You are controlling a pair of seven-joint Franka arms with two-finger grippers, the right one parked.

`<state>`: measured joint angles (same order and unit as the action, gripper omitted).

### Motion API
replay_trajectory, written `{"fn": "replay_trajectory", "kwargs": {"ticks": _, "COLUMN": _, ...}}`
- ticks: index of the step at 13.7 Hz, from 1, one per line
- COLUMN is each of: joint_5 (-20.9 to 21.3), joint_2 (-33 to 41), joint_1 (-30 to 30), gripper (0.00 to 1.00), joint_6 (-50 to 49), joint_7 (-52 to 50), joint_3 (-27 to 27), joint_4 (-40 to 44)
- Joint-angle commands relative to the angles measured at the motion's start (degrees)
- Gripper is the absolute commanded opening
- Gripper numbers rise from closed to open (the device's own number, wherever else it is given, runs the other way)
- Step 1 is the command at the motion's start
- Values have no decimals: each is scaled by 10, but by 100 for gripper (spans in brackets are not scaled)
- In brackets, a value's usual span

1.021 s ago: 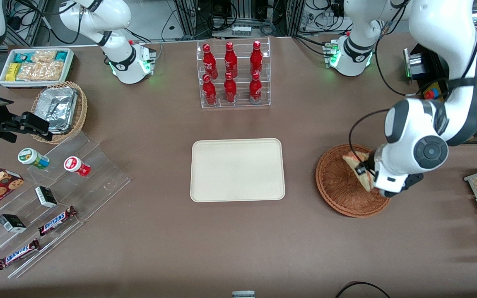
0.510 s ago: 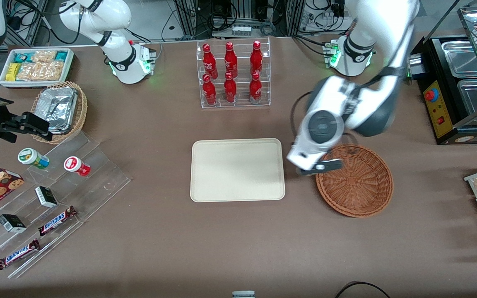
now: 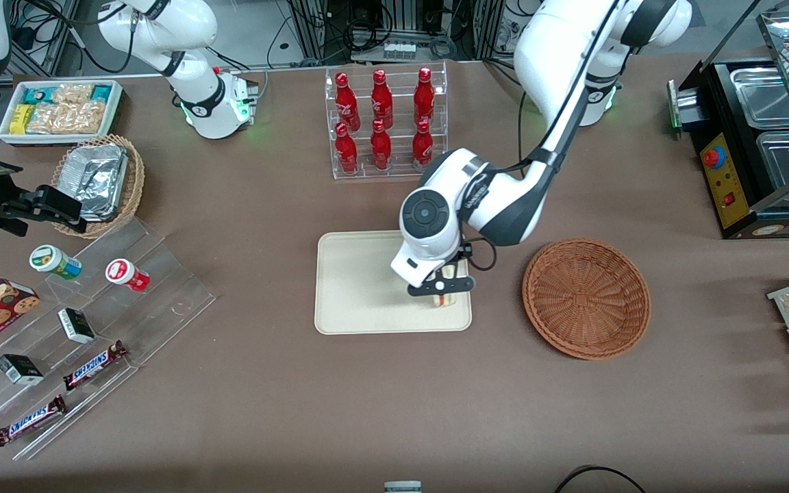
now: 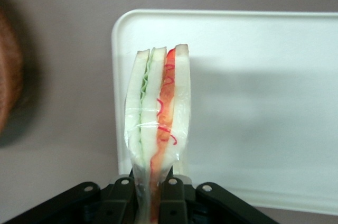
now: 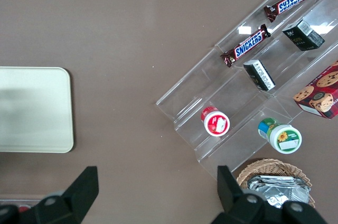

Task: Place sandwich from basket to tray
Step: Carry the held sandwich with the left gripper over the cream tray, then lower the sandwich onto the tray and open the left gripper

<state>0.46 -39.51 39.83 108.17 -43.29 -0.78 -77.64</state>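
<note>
My left gripper (image 3: 444, 293) hangs over the cream tray (image 3: 360, 287), over the end of it nearest the basket. It is shut on the clear-wrapped sandwich (image 4: 157, 123), a wedge of white bread with green and pink-red filling, held edge-on between the black fingers (image 4: 120, 203). In the front view only a small piece of the sandwich (image 3: 446, 298) shows under the wrist. The reddish-brown wicker basket (image 3: 586, 298) lies beside the tray toward the working arm's end, with nothing in it. The tray also shows in the wrist view (image 4: 264, 76).
A clear rack of red bottles (image 3: 385, 123) stands farther from the front camera than the tray. A clear stepped stand with snack bars, cups and small boxes (image 3: 79, 329) lies toward the parked arm's end, with a tan basket of foil containers (image 3: 98, 181) and a white snack bin (image 3: 59, 109).
My left gripper carried the sandwich sideways from above the basket, past the basket's rim, to above the tray. The basket now holds nothing.
</note>
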Motion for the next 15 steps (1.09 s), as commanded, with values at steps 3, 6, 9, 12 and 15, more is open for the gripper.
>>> {"fn": "replay_trajectory", "kwargs": {"ticks": 3, "joint_5": 2, "joint_2": -41, "joint_1": 21, "gripper": 0, "joint_6": 69, "joint_7": -19, "joint_3": 9, "joint_4": 19}}
{"fn": "replay_trajectory", "kwargs": {"ticks": 6, "joint_5": 1, "joint_2": -56, "joint_1": 30, "gripper": 0, "joint_6": 90, "joint_7": -20, "joint_3": 9, "joint_4": 16}}
{"fn": "replay_trajectory", "kwargs": {"ticks": 9, "joint_5": -13, "joint_2": -67, "joint_1": 32, "gripper": 0, "joint_6": 98, "joint_7": -22, "joint_3": 9, "joint_4": 16}}
{"fn": "replay_trajectory", "kwargs": {"ticks": 12, "joint_5": -13, "joint_2": -69, "joint_1": 38, "gripper": 40, "joint_6": 98, "joint_7": -22, "joint_3": 9, "joint_4": 16}}
{"fn": "replay_trajectory", "kwargs": {"ticks": 15, "joint_5": -16, "joint_2": -68, "joint_1": 39, "gripper": 100, "joint_6": 98, "joint_7": -23, "joint_3": 8, "joint_4": 16}}
